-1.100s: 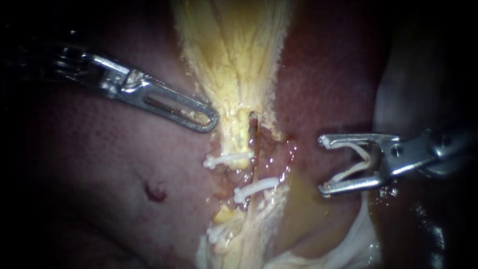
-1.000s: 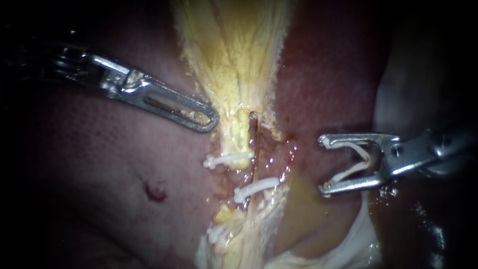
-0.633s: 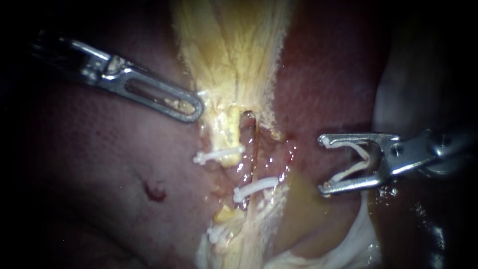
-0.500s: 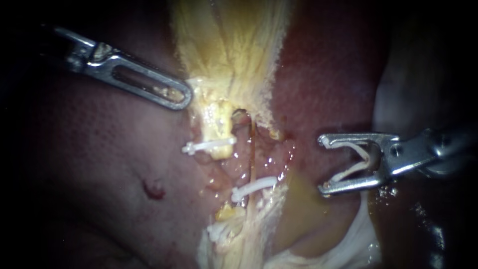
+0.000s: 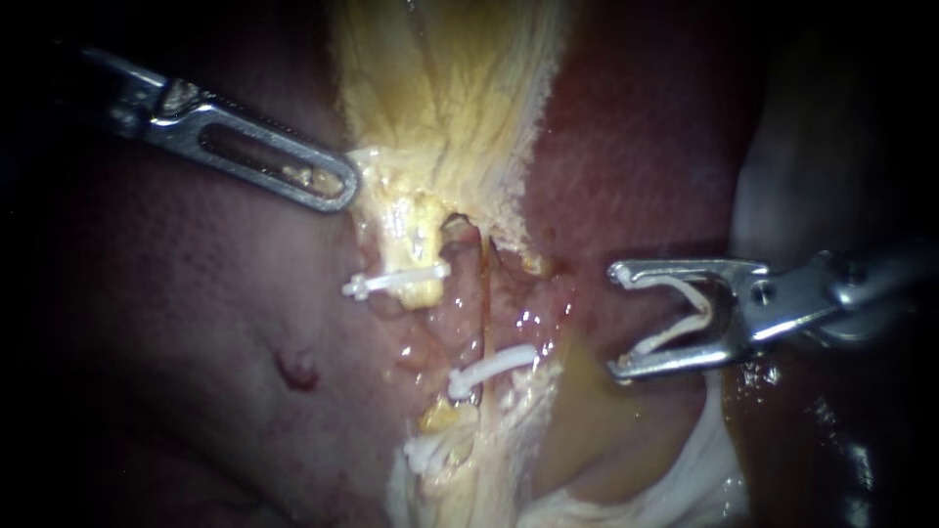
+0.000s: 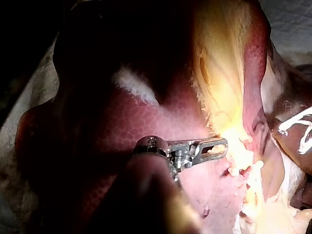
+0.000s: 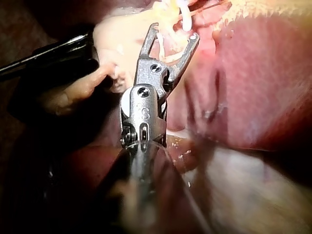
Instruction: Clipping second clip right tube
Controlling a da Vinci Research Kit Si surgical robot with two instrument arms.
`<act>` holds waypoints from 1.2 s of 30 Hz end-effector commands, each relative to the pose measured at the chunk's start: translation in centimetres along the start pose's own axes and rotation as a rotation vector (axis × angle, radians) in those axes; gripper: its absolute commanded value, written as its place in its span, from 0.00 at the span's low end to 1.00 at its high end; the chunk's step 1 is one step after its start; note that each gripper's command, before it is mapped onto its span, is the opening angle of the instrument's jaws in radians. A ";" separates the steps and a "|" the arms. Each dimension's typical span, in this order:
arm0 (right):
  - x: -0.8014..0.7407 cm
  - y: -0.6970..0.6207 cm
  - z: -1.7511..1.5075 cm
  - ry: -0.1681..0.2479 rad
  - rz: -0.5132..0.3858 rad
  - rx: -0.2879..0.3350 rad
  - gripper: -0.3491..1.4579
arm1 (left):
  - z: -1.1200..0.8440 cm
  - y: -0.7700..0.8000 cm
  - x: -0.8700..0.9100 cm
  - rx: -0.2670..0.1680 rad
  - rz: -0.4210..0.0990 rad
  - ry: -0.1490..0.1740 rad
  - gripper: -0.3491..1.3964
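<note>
My left instrument (image 5: 337,188) comes in from the upper left, its slotted jaws shut on the edge of the yellow tissue (image 5: 430,108), holding it taut; its tip shows against that tissue (image 6: 222,145). The left tube carries a white clip (image 5: 396,284). The thin brownish right tube (image 5: 483,298) runs down to another white clip (image 5: 494,365). To the right of it, apart from the tube, my right instrument (image 5: 614,322) holds a white V-shaped clip (image 5: 685,313) between its widely spread jaws, also seen in the right wrist view (image 7: 174,31).
Reddish liver (image 5: 196,352) lies on the left and on the upper right (image 5: 636,147). A third white clip (image 5: 430,455) sits low on the yellow strand. Pale whitish tissue (image 5: 685,479) lies under the right instrument.
My left instrument has moved up and to the left, dragging the yellow tissue and the left tube's clip with it. My right instrument has shifted slightly left towards the tube.
</note>
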 end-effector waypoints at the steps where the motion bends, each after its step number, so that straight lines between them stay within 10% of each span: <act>1: -0.01 0.02 0.05 0.001 0.010 0.002 0.47 | 0.00 0.00 0.00 0.000 0.000 0.000 0.00; 17: -0.52 0.21 0.86 -0.001 0.209 0.056 0.46 | 0.01 -0.01 0.01 -0.002 0.000 -0.001 0.00; 36: -0.50 0.37 1.30 0.067 0.332 0.160 0.46 | 0.02 -0.01 0.01 -0.002 0.000 -0.001 0.00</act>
